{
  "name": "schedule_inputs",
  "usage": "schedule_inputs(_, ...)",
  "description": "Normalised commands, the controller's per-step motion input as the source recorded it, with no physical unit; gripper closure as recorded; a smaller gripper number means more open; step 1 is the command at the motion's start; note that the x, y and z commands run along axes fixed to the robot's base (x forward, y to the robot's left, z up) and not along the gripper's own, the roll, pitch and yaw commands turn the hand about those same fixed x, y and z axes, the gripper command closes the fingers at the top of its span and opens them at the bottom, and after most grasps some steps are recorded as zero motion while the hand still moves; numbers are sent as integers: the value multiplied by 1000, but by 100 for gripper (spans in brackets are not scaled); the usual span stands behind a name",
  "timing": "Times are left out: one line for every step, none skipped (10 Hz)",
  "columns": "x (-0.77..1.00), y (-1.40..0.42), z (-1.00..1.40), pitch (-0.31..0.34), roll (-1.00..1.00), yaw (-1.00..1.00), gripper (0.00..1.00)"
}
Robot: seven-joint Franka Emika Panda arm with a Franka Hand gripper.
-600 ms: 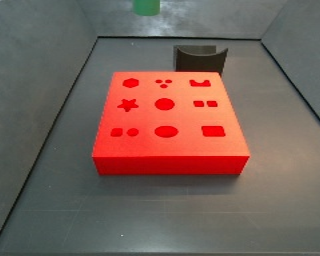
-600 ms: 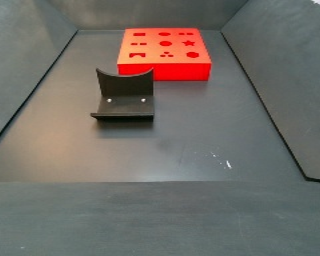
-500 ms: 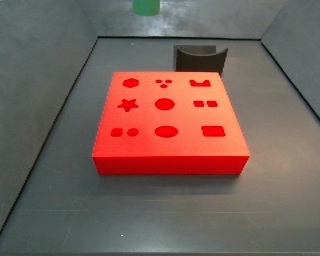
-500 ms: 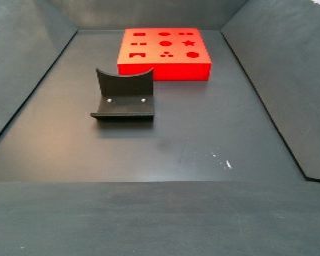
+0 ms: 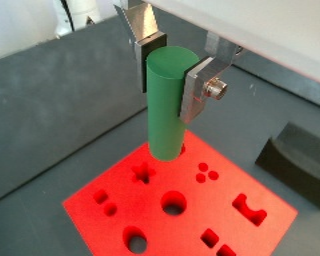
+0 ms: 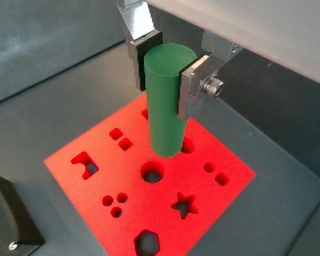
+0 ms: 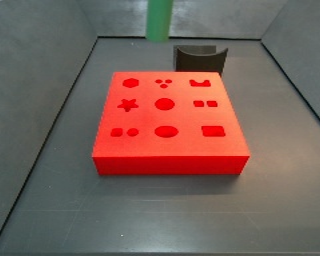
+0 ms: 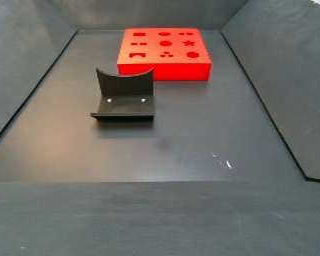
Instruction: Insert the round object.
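My gripper (image 5: 171, 66) (image 6: 171, 66) is shut on the round object, a long green peg (image 5: 167, 105) (image 6: 168, 100), which hangs upright between the silver fingers in both wrist views. Below it lies the red block (image 5: 176, 205) (image 6: 149, 175) with several shaped holes. The peg's lower end is above the block's top. In a side view the peg (image 7: 159, 20) shows at the top edge, high above and behind the red block (image 7: 167, 125); the gripper itself is out of frame there. The other side view shows the red block (image 8: 166, 52) but neither gripper nor peg.
The dark L-shaped fixture (image 8: 123, 95) stands on the grey floor in front of the block, and shows in the other views too (image 7: 200, 57) (image 5: 295, 155) (image 6: 5, 220). Dark walls enclose the floor.
The green peg has come lower into a side view: before only its tip showed at the top edge, now a longer stretch shows. Block and fixture have not moved.
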Motion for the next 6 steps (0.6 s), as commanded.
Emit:
schedule_inputs(669, 0, -751, 0, -149, -366, 100)
schedule_inputs(631, 0, -646, 0, -206, -394, 100)
schedule_inputs(591, 57, -606, 0, -217, -406, 100)
schedule_inputs(400, 240, -600, 1, -231, -306, 100)
schedule_inputs(0, 151, -426, -1, -219, -83, 100)
schedule_inputs(0, 117, -480, -54, -157, 0, 100)
